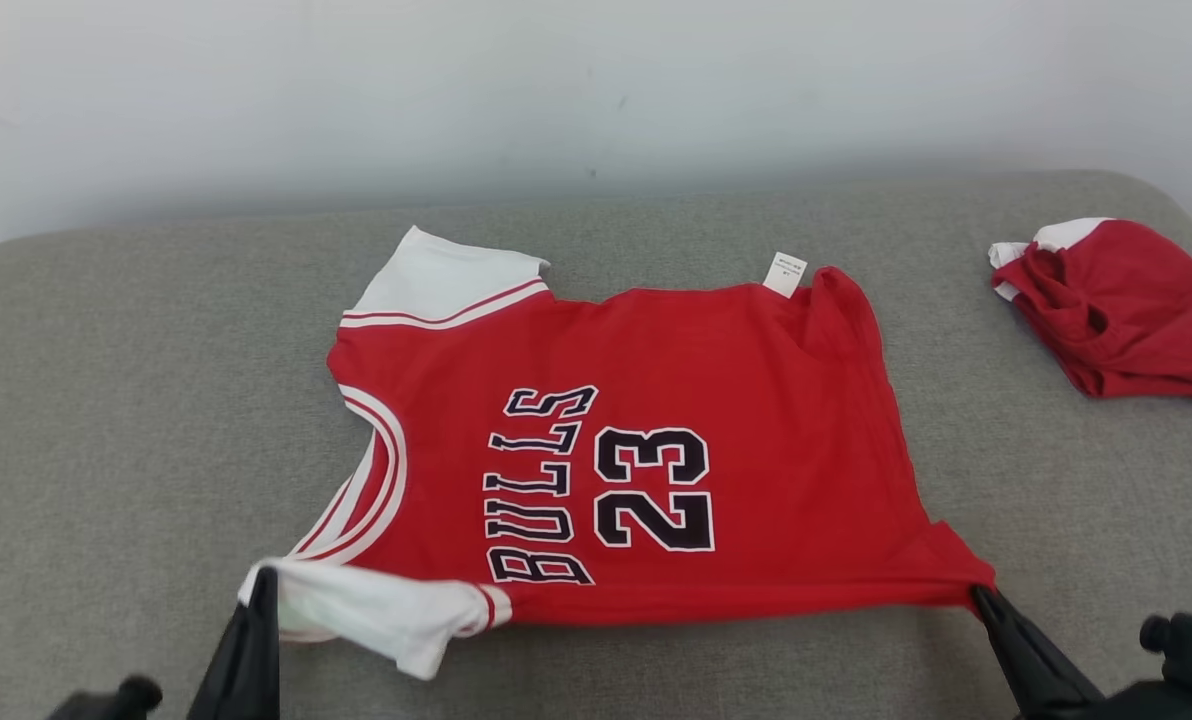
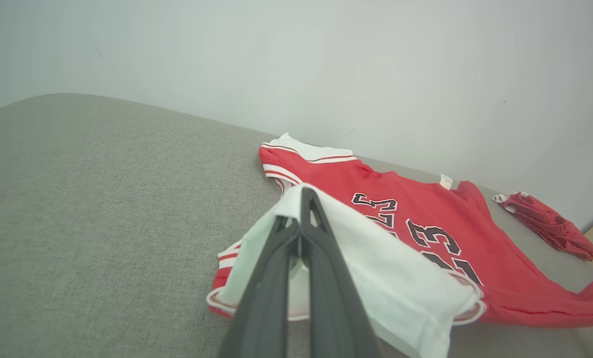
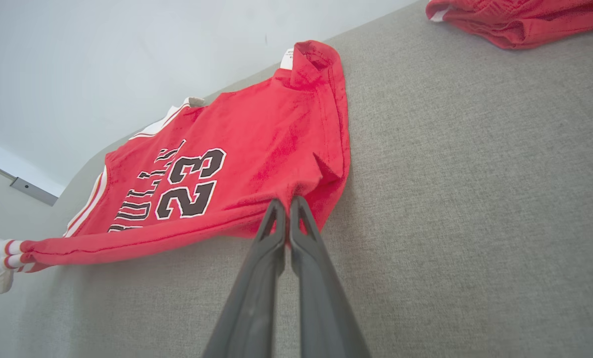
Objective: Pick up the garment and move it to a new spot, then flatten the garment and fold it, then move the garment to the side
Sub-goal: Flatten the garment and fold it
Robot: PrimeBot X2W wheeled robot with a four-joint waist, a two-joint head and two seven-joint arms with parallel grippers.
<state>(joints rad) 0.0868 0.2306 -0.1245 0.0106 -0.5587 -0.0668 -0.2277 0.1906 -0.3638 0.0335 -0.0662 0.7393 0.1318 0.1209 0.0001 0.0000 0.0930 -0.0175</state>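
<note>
The garment (image 1: pixel 736 420) is a red jersey with white sleeves and "BULLS 23" in black, spread on a grey cushioned surface (image 1: pixel 106 400). My left gripper (image 1: pixel 262 578) is shut on the near white sleeve (image 2: pixel 376 268) at the jersey's near left corner, and the sleeve drapes over its fingers (image 2: pixel 321 278). My right gripper (image 1: pixel 978 595) is shut on the near right hem corner of the garment (image 3: pixel 256 164), and the near edge is pulled taut between the two. In the right wrist view my right gripper (image 3: pixel 287 205) pinches the red hem. A white label (image 1: pixel 784 272) sticks out at the far edge.
A second red and white garment (image 1: pixel 1126 310) lies crumpled at the far right of the surface, also seen as a red heap (image 3: pixel 520 17) in the right wrist view. A pale wall (image 1: pixel 596 90) runs behind the surface. Bare grey fabric lies to the left.
</note>
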